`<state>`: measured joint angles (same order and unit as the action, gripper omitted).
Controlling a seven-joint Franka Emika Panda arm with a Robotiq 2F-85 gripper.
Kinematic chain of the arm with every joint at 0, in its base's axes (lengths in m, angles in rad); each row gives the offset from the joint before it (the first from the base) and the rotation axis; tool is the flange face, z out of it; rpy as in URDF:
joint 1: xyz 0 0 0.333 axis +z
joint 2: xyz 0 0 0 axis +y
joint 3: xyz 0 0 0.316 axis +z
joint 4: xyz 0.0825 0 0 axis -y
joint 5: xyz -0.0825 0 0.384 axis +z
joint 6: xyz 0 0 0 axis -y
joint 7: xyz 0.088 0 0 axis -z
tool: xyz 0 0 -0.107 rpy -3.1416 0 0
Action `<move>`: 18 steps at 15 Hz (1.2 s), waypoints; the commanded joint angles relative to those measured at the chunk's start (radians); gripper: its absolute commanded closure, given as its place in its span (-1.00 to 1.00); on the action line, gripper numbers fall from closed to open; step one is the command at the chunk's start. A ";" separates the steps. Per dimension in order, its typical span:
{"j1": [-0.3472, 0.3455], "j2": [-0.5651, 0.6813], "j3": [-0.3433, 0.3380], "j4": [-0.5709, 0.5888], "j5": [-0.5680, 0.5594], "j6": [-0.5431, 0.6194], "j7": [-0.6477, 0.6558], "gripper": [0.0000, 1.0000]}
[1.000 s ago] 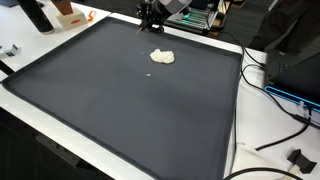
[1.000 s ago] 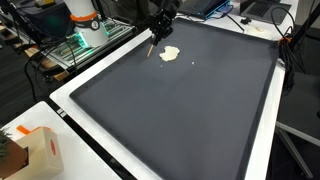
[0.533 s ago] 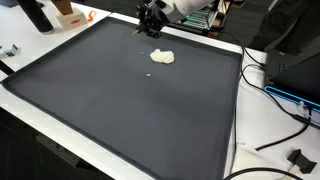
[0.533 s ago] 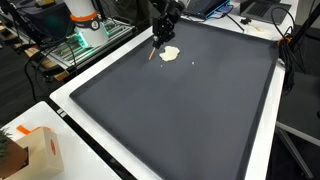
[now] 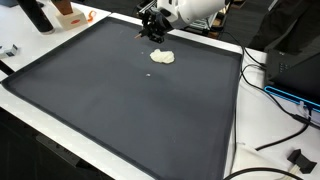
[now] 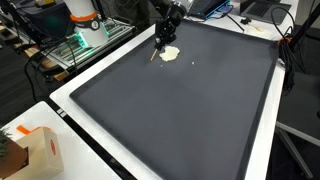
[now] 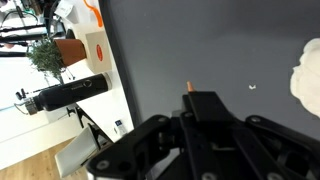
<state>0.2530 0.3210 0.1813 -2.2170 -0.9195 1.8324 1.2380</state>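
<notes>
— Where's the risk?
— On the dark mat (image 5: 120, 110): my tool (image 5: 151, 33) hangs over the mat's far edge, and the white lump (image 5: 162, 57) lies on the mat just inside that edge. The tool is clamped on a thin stick (image 6: 156, 50).
— So?
— If I drop too steeply, I reckon the stick jabs the mat or shoves the lump off it.
</notes>
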 commanded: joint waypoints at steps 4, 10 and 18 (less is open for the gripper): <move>0.048 0.050 0.002 0.037 -0.018 -0.025 0.022 0.94; 0.063 0.060 0.006 0.049 -0.005 -0.017 0.004 0.94; 0.048 0.007 0.024 0.024 0.022 0.042 -0.073 0.94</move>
<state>0.3128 0.3654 0.1947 -2.1699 -0.9163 1.8459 1.2075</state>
